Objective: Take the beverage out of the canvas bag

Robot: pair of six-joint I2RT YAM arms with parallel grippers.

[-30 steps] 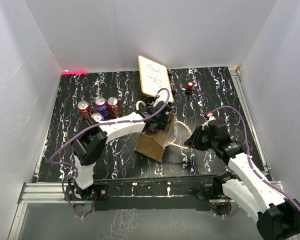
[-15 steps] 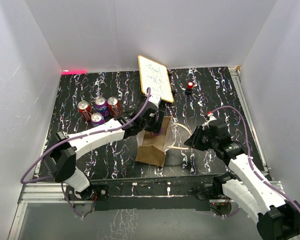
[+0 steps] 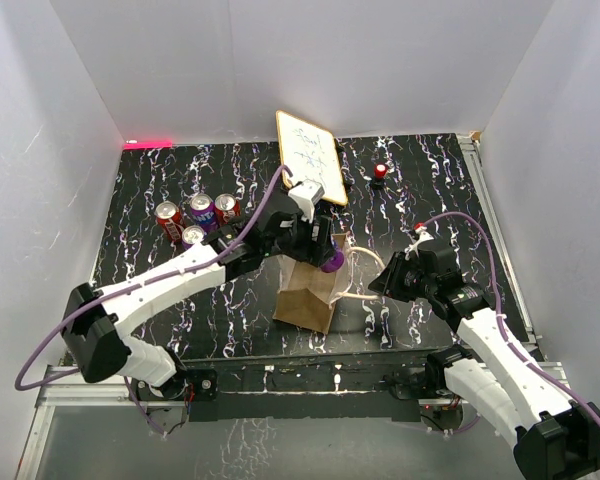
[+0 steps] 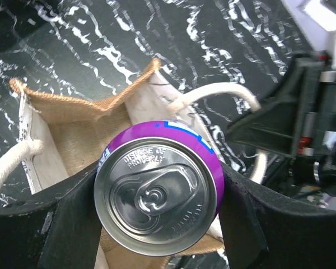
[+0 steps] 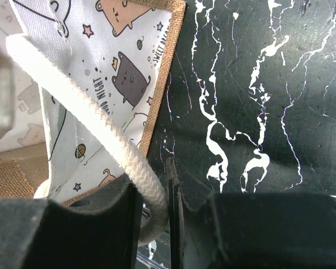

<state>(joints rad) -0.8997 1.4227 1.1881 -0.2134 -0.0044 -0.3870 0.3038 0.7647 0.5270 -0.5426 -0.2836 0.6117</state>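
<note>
Over the open mouth of the tan-brown canvas bag (image 3: 305,295), our left tool (image 4: 157,224) clamps the purple aluminium soda can (image 4: 157,204) by its sides. Our right tool (image 5: 154,218) pinches the bag's cream rope handle (image 5: 95,129). Four other soda cans (image 3: 198,218) stand well to the left on the black marbled surface (image 3: 180,300), and a wood-framed whiteboard (image 3: 308,155) sits behind the bag.

We see a tan-brown canvas bag (image 3: 305,295) whose lining (image 5: 101,56) is white, printed with small cartoon animals, stars and dark lettering. Its rope handle (image 5: 95,134) is cream. The can (image 4: 157,207) has a purple wall, a blue-and-white band near the rim and a bare silver top. The table (image 3: 180,300) is black with white marbled streaks. The other cans (image 3: 202,210) are red and purple, and the whiteboard (image 3: 308,158) is framed in pale wood.
</note>
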